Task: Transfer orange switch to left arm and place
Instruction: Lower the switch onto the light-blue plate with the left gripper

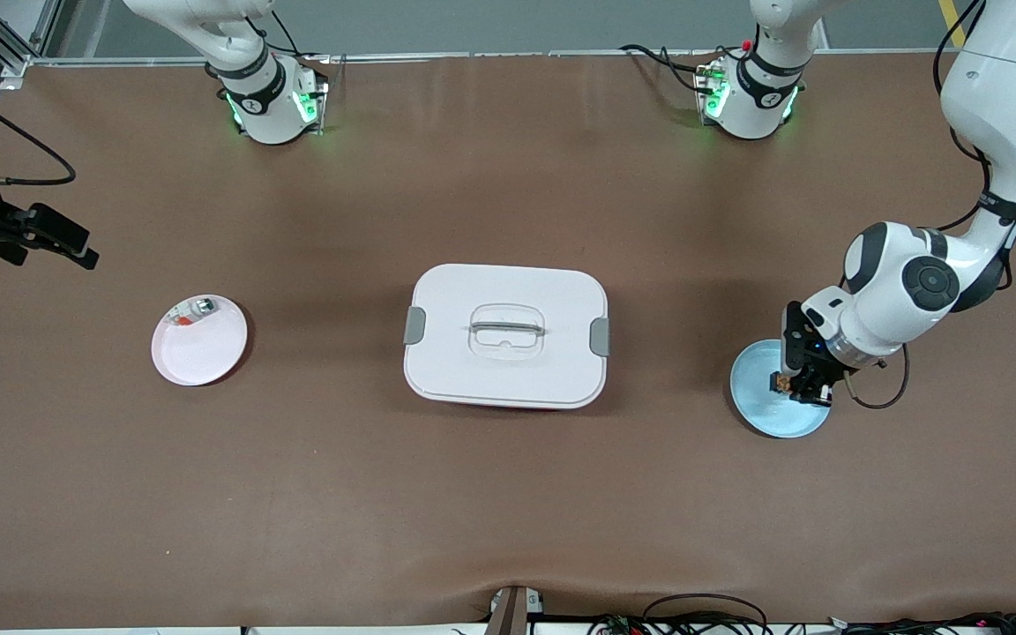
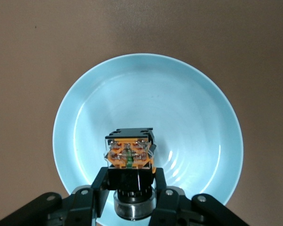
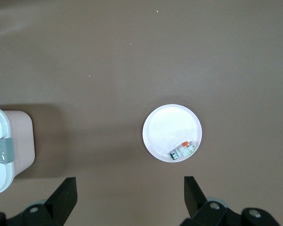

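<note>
Orange switch (image 2: 130, 154) sits clamped between the left gripper's (image 2: 130, 188) fingers (image 2: 98, 184), low over the blue plate (image 2: 188, 117) at the right of the front frame. White box (image 1: 506, 335) stands mid-frame on the table (image 1: 508, 511), well apart from that plate. Right gripper (image 3: 130, 195) hangs with fingers spread wide and nothing between them, at the frame's left edge, above the table near the pink plate (image 1: 199, 348), which holds a small silver-green piece (image 3: 183, 150).
</note>
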### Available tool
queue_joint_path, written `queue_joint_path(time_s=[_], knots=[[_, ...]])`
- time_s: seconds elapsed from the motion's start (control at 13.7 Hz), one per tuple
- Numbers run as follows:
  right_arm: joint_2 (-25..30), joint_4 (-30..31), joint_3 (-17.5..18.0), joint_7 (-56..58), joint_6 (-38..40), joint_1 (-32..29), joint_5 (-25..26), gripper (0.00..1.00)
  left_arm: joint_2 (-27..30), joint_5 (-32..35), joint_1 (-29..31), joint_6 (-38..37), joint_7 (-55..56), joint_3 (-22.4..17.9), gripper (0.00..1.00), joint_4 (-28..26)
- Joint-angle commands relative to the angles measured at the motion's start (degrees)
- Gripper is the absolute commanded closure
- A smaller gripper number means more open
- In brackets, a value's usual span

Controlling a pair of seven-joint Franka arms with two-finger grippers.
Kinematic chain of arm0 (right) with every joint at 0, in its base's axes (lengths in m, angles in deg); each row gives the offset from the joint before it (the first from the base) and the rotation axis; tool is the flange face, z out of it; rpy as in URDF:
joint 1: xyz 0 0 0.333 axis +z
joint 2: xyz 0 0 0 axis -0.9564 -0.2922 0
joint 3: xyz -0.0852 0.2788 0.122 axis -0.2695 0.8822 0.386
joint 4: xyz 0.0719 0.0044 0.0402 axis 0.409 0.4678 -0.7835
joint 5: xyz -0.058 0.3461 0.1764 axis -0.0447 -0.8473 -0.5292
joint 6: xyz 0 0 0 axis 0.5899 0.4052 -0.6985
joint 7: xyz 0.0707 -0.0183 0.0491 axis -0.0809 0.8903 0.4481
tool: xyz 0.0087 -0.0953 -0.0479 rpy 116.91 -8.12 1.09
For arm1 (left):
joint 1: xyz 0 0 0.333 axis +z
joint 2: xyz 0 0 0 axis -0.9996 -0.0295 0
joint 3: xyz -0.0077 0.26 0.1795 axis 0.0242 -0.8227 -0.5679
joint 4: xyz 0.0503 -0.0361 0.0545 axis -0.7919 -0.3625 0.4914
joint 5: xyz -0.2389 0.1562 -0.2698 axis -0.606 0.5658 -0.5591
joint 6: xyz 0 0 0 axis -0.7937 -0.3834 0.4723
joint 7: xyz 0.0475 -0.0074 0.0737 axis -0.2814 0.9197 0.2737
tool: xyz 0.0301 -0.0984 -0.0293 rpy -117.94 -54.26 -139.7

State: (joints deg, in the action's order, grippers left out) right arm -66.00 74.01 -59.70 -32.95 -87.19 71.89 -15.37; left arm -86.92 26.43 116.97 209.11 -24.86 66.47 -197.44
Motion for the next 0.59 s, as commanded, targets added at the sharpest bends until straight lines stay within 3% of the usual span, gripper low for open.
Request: queue_joint_path(time_s=[0.0,0.44,0.51], knots=[[0.3,-0.6,0.9,0.2,0.3,-1.6,0.8,0.0,-1.0,2.4,0.6,0.8,-0.9,0.3,1.0,0.5],[0.3,-1.0,1.4,0.3,0.4,-4.0,0.5,0.0,-2.8,4.8,0.9,2.2,-0.1,0.2,0.93,0.7],[0.3,-1.0,1.4,0.3,0.4,-4.2,0.5,0.0,-2.8,4.8,0.9,2.2,-0.1,0.2,0.42,0.8]])
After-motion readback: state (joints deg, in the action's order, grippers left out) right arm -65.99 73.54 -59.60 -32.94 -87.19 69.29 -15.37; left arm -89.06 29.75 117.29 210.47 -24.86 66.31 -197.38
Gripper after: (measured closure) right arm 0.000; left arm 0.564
